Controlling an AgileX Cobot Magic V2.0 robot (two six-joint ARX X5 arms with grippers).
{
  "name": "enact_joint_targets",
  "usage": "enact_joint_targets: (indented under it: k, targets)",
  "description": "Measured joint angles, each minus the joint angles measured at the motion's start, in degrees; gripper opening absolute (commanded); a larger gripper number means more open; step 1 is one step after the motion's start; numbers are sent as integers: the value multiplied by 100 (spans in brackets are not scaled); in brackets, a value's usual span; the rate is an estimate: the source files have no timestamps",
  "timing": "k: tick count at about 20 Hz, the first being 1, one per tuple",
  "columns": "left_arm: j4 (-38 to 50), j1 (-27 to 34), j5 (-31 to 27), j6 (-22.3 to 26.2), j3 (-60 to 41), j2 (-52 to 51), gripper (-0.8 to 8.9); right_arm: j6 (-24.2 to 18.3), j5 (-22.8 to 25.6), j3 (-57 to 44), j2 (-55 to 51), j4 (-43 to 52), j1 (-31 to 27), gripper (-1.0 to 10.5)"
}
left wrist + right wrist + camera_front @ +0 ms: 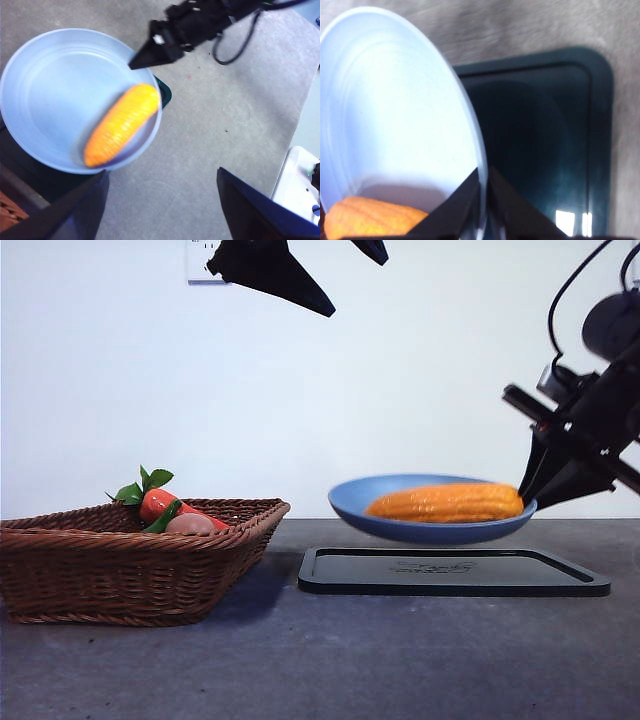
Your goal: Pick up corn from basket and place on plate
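The grey table (pixel 300 670) carries three large things: the basket (pixel 130 565) on one side, a flat black tray (pixel 450 572) beside it, and the blue plate (pixel 400 502), which does not rest on the tray but hangs just above it, slightly tilted. The right gripper (pixel 527 487) has its jaws pinched shut on the plate's rim — the right wrist view shows the two black tips closed together over the edge, with the tray dark below. The corn (pixel 447 503) already lies in the plate, lengthwise near the rim on the side the gripper holds, so the pick-and-place part of the task looks done. The left gripper (pixel 160 200) is raised well clear, its jaws spread wide and holding nothing, looking down on plate and cob from above. In the basket the carrot (pixel 160 505) with its green leaves, a green pepper-like item, a long red one and a small pinkish egg-shaped item (pixel 190 524) show over the wicker wall. The step in hand seems to be the plate's handling, not the corn's — the next move likely calls for lowering the plate level onto the tray, slowly, since the cob sits loose on a smooth tilted surface and could roll toward the rim.
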Motion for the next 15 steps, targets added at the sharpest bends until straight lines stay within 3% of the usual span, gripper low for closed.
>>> enact_joint_targets:
  k: [10, 15]
  targets:
    - [-22, 2, 0, 0, 0, -11, 352, 98, 66, 127, 704, -9, 2, 6]
    - [-72, 2, 0, 0, 0, -11, 352, 96, 57, 127, 704, -33, 2, 186]
